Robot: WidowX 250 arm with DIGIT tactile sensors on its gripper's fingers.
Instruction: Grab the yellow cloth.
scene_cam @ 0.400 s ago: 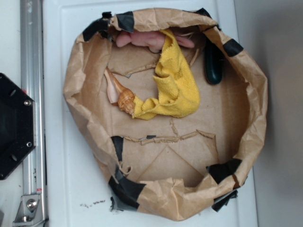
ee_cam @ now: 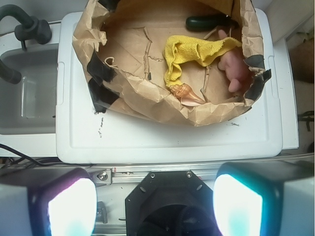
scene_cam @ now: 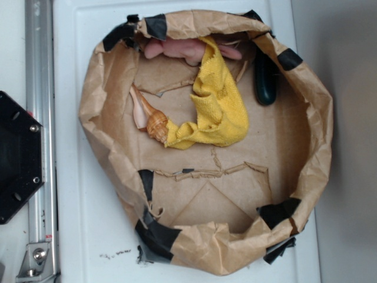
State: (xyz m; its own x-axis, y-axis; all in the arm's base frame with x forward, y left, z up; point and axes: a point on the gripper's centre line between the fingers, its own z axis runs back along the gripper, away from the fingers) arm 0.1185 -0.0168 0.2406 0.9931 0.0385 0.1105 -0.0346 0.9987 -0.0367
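The yellow cloth point(scene_cam: 218, 105) lies crumpled inside the brown paper bag point(scene_cam: 103, 100), draped from the pink soft object point(scene_cam: 177, 49) down toward the tan seashell point(scene_cam: 154, 121). The wrist view shows the yellow cloth point(ee_cam: 192, 53) far ahead in the paper bag point(ee_cam: 147, 96), with the seashell point(ee_cam: 186, 93) at its near end. My gripper point(ee_cam: 155, 204) hangs high over the black robot base point(ee_cam: 170, 206), well short of the bag. Its two fingers stand wide apart with nothing between them. The gripper does not show in the exterior view.
A dark green oblong object point(scene_cam: 264, 82) lies against the bag's right wall. The bag sits on a white lid point(scene_cam: 88, 230). A metal rail point(scene_cam: 38, 118) and the black base plate point(scene_cam: 17, 156) lie to the left. A grey sink point(ee_cam: 27, 93) shows at the left.
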